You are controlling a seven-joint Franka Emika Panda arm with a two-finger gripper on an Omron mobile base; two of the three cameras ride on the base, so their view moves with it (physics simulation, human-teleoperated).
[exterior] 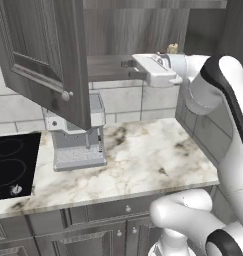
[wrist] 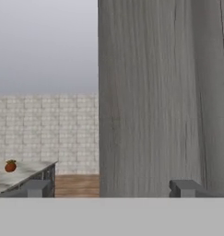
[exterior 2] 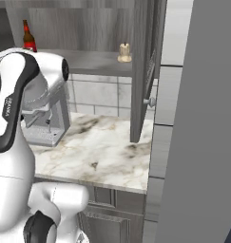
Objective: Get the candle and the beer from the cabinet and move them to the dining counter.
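Cream-beige lumpy wax candle point(exterior 2: 124, 51) stands on the open dark grey-brown wood wall cabinet's point(exterior: 43, 55) shelf, dark brown glass beer bottle point(exterior 2: 27, 36) further along; my gripper point(wrist: 109, 188) is spread wide, empty, at shelf height

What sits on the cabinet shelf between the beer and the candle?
In the right base view, the shelf between the beer and the candle is bare; the arm's wrist hides its lower-left part.
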